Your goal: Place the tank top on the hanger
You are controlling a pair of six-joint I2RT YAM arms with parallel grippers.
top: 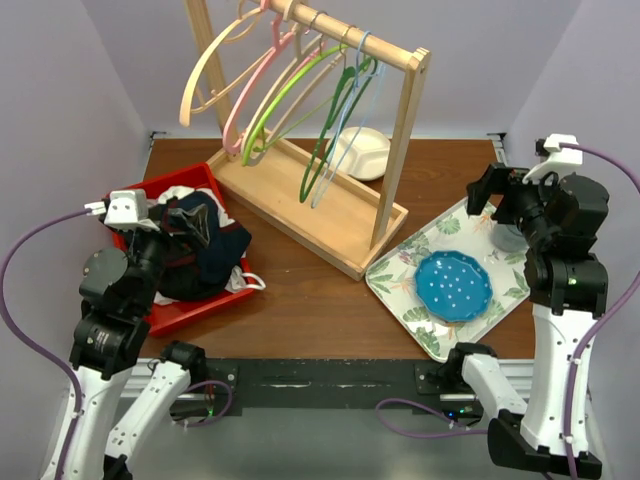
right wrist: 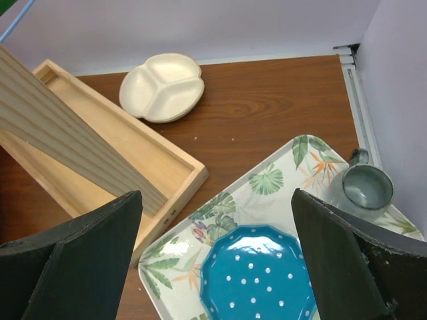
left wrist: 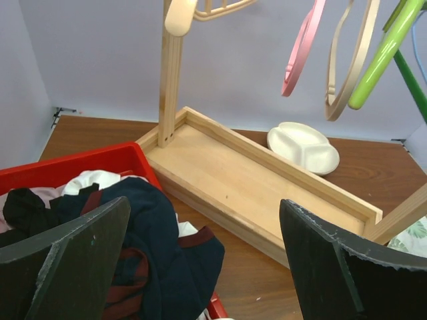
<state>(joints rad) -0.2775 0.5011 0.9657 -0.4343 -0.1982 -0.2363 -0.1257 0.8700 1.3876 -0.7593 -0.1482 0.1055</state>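
Note:
The dark navy tank top [top: 205,248] with dark red trim lies crumpled on top of other clothes in a red bin [top: 185,308] at the left. It also shows in the left wrist view [left wrist: 167,247]. The thin light-blue hanger [top: 352,125] hangs on the wooden rack's rail, next to a dark green one. My left gripper [top: 188,225] is open and empty, high above the bin, its fingertips well clear of the tank top. My right gripper [top: 488,195] is open and empty above the floral tray [right wrist: 267,180].
The wooden rack [top: 395,150] with a boxed base [left wrist: 233,180] stands mid-table and carries cream, pink, lime and dark green hangers. A white divided dish [right wrist: 162,87] sits behind it. The tray holds a blue dotted plate [top: 453,285] and a grey mug [right wrist: 363,190]. White and black cloth also lie in the bin.

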